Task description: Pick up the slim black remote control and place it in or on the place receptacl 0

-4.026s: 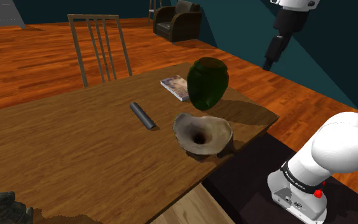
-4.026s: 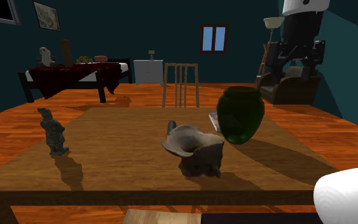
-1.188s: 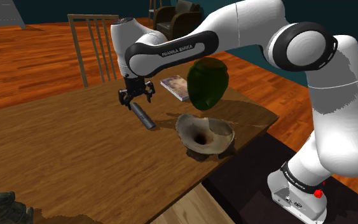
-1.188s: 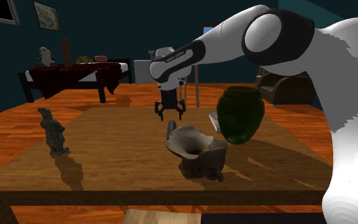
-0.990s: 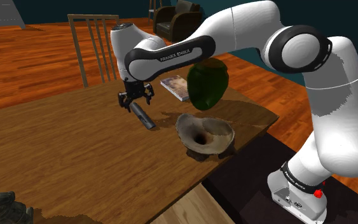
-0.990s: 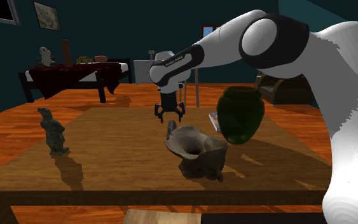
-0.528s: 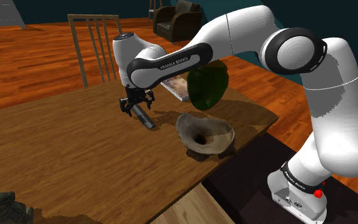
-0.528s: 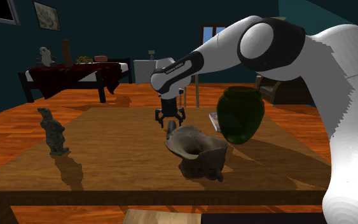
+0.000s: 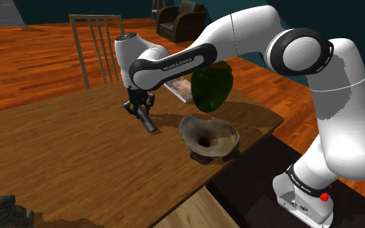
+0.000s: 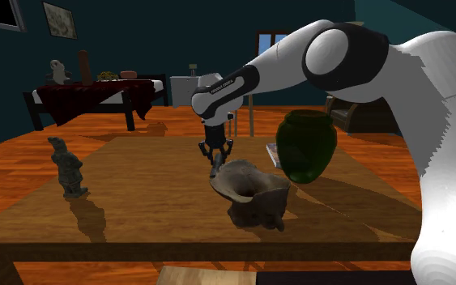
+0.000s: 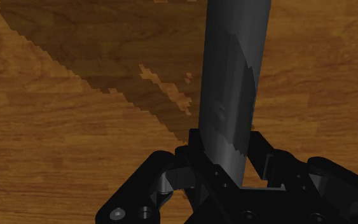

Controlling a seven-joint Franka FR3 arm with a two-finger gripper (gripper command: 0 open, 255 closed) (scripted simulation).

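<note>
**Item: slim remote, grasp in progress.**

- Gripper (image 9: 139, 108): pointing down at the table (image 9: 77, 162), its two black fingers (image 11: 266, 162) pinching the remote (image 9: 150, 123) at the end nearer the chair-side edge.
- Remote: a slim, dark grey-black bar, smooth and slightly glossy with rounded sides. It is lying flat near the middle of the table and reaching toward the edge by the stand.
- Receptacle (image 9: 225, 132): a grey-brown flared vessel with a wavy, uneven rim and a dark hollow. It looks rough and matte. It is standing at the table edge nearest the stand, close beyond the remote's free end.
- Vase (image 9: 210, 87): dark green, glossy and rounded, standing toward the corner beyond the receptacle.
- Book (image 9: 182, 92): thin and flat, lying beside the vase.
- Table: brown wood, with the grain showing.

**Hazards, as judged**

- The grip is sitting at one end, so the long free end is likely to sag or swing on lifting.
- The smooth, rounded sides are giving the fingers little purchase, so the bar could twist out.
- A drooping tip could knock the uneven rim and shift the receptacle toward the edge.
- A wide carry could brush the vase.
</note>
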